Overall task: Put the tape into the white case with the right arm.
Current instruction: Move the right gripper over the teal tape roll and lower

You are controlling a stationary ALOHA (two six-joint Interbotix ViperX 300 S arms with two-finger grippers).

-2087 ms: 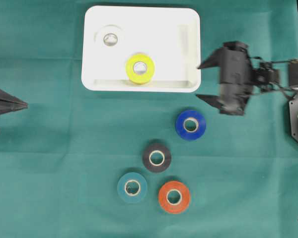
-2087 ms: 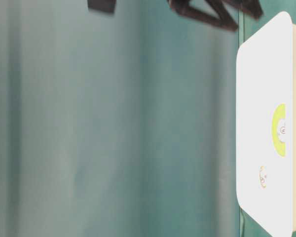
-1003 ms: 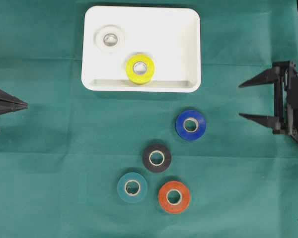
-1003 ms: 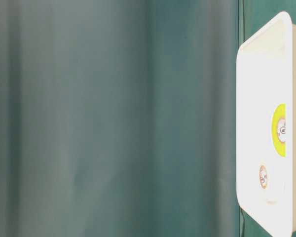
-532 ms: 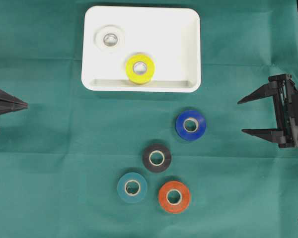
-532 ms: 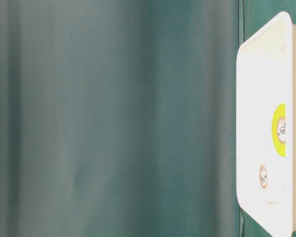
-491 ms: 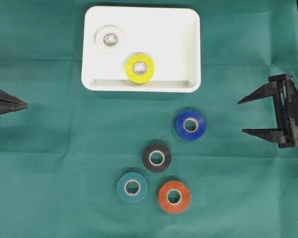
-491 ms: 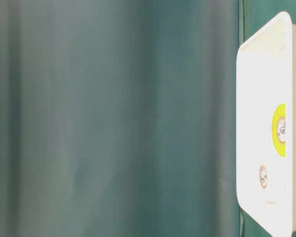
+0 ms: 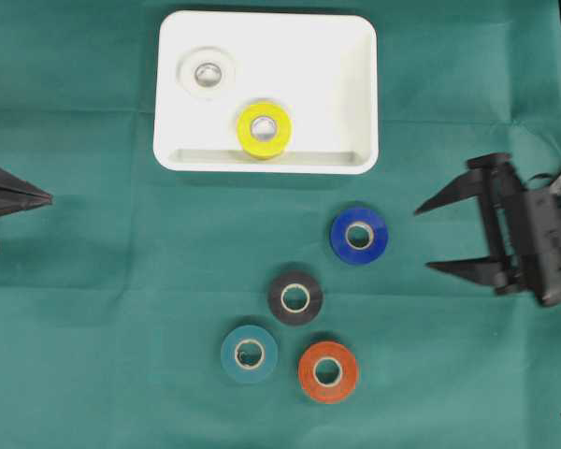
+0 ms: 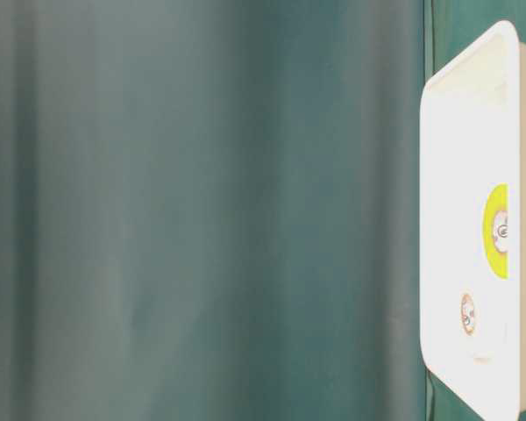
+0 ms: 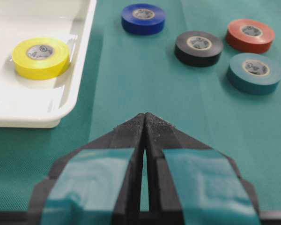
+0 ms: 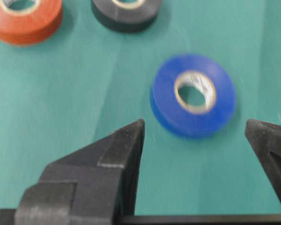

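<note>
The white case (image 9: pixel 355 56) sits at the back with a yellow tape (image 9: pixel 265 129) and a white tape (image 9: pixel 207 73) lying in it. A blue tape (image 9: pixel 359 235) lies flat on the green cloth below the case's right corner. My right gripper (image 9: pixel 423 239) is open, empty, just right of the blue tape and apart from it. In the right wrist view the blue tape (image 12: pixel 165 101) lies just ahead of the right gripper (image 12: pixel 194 123), between the lines of its two fingers. My left gripper (image 11: pixel 144 115) is shut and empty at the far left.
A black tape (image 9: pixel 294 297), a teal tape (image 9: pixel 249 353) and a red tape (image 9: pixel 327 370) lie in a cluster in front of the blue one. Green cloth covers the table. The table-level view shows the case (image 10: pixel 460 175) from the side.
My right gripper, which had drawn back from the case to the right edge, has now moved left toward the blue tape, still open. The tapes and left gripper have not moved.
</note>
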